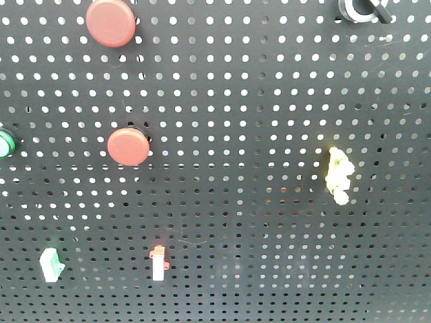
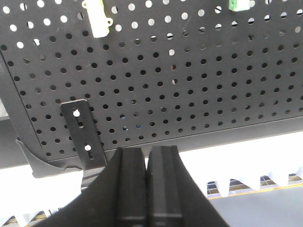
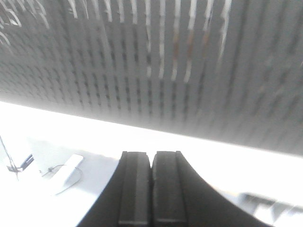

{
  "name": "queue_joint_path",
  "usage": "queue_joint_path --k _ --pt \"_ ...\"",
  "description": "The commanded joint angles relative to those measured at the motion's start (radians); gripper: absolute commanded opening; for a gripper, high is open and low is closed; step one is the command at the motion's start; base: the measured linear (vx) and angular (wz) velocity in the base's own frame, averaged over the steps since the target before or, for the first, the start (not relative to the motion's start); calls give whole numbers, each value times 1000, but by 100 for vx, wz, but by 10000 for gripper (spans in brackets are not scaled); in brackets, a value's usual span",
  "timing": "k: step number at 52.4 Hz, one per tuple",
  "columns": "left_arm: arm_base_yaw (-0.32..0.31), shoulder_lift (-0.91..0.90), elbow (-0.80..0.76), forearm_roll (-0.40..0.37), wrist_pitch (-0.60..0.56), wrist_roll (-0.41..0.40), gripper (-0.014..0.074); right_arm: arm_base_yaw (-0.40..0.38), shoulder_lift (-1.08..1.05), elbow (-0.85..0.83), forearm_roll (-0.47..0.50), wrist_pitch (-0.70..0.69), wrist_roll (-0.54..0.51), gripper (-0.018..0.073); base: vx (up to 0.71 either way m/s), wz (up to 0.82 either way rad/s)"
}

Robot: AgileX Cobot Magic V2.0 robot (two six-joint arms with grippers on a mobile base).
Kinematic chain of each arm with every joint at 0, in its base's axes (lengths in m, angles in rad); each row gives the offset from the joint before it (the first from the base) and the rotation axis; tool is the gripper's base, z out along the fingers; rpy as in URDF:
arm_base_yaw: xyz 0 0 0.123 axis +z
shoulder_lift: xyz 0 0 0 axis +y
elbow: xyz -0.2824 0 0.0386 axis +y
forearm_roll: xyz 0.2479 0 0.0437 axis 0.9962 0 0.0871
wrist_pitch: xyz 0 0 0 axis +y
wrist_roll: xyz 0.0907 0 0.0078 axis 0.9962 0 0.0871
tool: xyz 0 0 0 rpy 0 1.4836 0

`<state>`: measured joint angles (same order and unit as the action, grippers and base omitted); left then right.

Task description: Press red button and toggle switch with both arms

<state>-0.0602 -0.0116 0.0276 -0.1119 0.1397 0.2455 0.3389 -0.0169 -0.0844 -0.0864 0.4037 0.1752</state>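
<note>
Seemingly mid-task: both grippers, left [image 2: 147, 163] and right [image 3: 151, 163], are closed and empty, below the black perforated panel [image 1: 269, 101]; round red button [image 1: 128, 146] mid-left, progress unclear.

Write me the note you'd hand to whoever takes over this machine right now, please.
Left gripper: shut, empty, hanging below the pegboard's lower edge.
Right gripper: shut, empty, also below the board; its view is motion-blurred.
On the pegboard: a large red button at top left, a smaller red button beneath it, a red-and-white toggle switch lower down.
Neither gripper touches any control. The pictures cannot show whether the button or switch has been worked, so check both.
</note>
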Motion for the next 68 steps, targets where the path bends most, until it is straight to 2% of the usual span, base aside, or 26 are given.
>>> queue_joint_path --k 1,4,8,12,18,23,31,68 --pt "-1 -16 34 -5 -79 -8 1 -125 -2 56 173 -229 -98 0 0 0" --pt "-1 -16 34 -5 -79 -8 1 -214 -2 106 228 -314 -121 0 0 0" --pt "-1 -16 34 -5 -79 -8 1 -294 -2 127 212 -361 -120 0 0 0" --pt "-1 -16 34 -5 -79 -8 1 -358 -2 126 104 -383 -122 0 0 0" --pt "-1 -16 34 -5 -79 -8 1 -412 -6 126 -27 -422 -122 0 0 0" --pt "-1 -16 34 -5 -79 -8 1 -420 -9 126 -27 -433 -119 0 0 0" --pt "-1 -16 34 -5 -79 -8 1 -419 -9 126 46 -436 -87 0 0 0" --pt "-1 -16 34 -5 -79 -8 1 -423 -9 126 45 -435 -86 0 0 0"
